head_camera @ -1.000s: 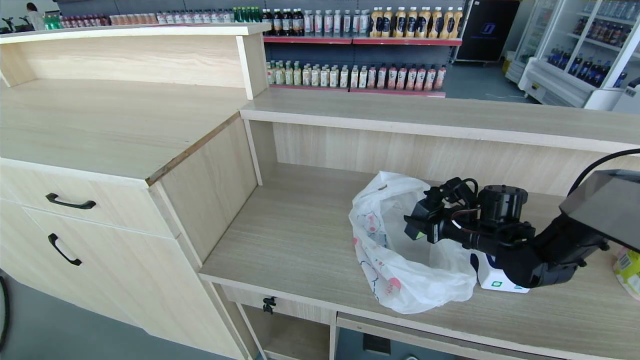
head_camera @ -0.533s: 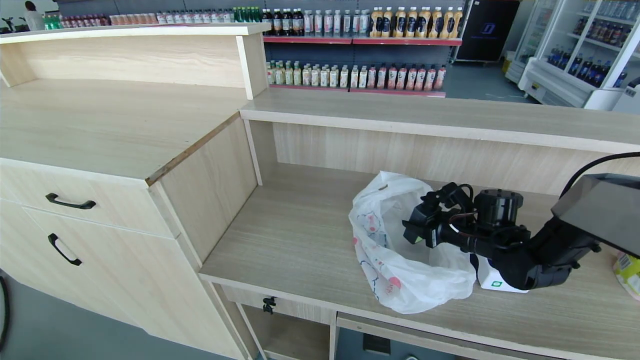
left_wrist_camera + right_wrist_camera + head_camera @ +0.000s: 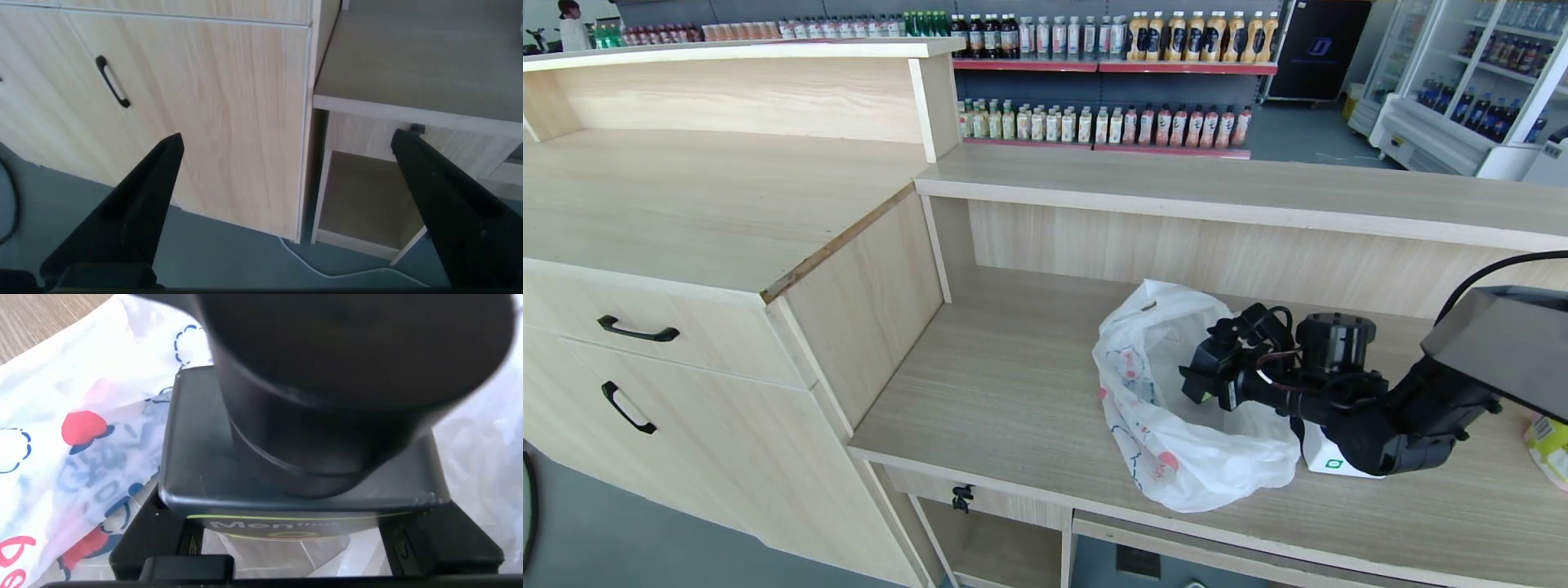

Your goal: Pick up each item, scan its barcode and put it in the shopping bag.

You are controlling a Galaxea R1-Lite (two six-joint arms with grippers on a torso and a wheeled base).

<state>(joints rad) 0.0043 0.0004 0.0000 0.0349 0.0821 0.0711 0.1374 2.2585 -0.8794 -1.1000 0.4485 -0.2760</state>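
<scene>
**Q:** Where is the right pincer, and what is its state?
**A:** The right pincer [image 3: 1202,377] is at the open mouth of the shopping bag [image 3: 1176,461]. Its arm reaches in from the right side of the bench [image 3: 1013,384]. It is clamped on a dark bottle [image 3: 302,469]. In the right wrist view the bottle's grey body sits between the black fingers, with its round black cap nearest the camera. The bag's white film, printed in red and blue, lies around it.

**Q:** Does the bottle rest on the bottom of the bag?
**A:** That cannot be told, because the crumpled walls hide its lower end.

**Q:** How does the bag lie?
**A:** It sits slumped on the bench near the front edge, mouth upward. A white box [image 3: 1327,459] with a small green mark stands just beside it on the right, partly under the arm.

**Q:** And the left pincer?
**A:** The left pincer [image 3: 286,140] has its fingers spread wide apart and holds nothing. It is low in front of a cupboard door with a black handle [image 3: 113,80], above the grey floor.

**Q:** What else is on the bench?
**A:** A yellow-green packet stands at the far right, below the right arm. Behind the bench, shelves of bottles [image 3: 1111,122] line the room.
</scene>
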